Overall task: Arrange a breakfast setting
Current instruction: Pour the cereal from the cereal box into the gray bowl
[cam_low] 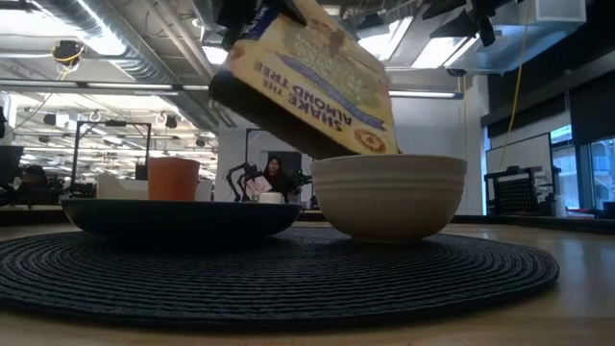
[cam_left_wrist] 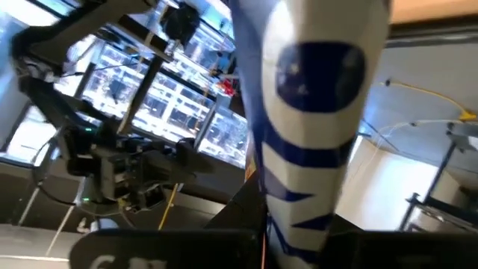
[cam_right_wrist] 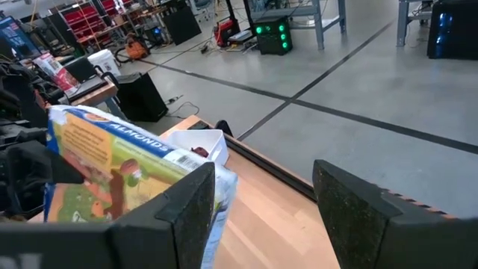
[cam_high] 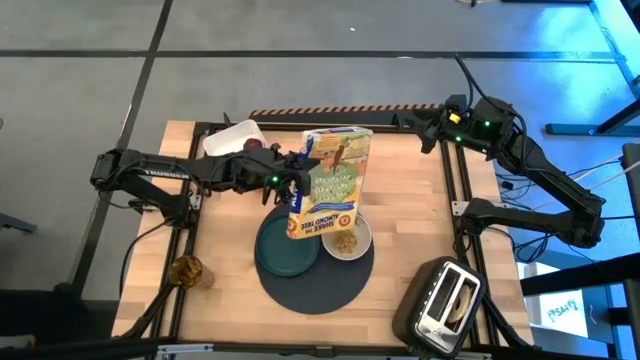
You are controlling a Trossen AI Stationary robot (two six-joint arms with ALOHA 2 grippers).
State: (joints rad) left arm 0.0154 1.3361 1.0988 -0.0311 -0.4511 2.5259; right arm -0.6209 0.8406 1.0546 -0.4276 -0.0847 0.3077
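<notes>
My left gripper (cam_high: pixel 297 185) is shut on a yellow, green and blue cereal box (cam_high: pixel 335 180), tipped upside down over the white bowl (cam_low: pixel 389 197). The bowl (cam_high: pixel 362 240) holds tan cereal and stands on the round dark-navy mat (cam_high: pixel 330 290), beside the teal plate (cam_high: pixel 280 255). The orange cup (cam_low: pixel 173 178) stands behind the plate (cam_low: pixel 183 216). A red apple (cam_high: pixel 255 146) lies in a white tray (cam_high: pixel 230 135). A tall brown-topped object stands at the near left. I see no cutlery. My right gripper (cam_high: pixel 425 128) is open and empty at the far right. My left gripper holds the box by its narrow white-and-blue side (cam_left_wrist: pixel 321 112), coming level from the table's left. The box is lifted clear and tilted, its print upside down (cam_low: pixel 307 82) and its lower end just above the bowl. The box hides the fingers' place of contact.
A black toaster (cam_high: pixel 440 300) stands at the near right corner. The white tray sits at the far left, also seen past my right gripper's fingers (cam_right_wrist: pixel 213 142). Bare wood lies between the mat and the table's right edge.
</notes>
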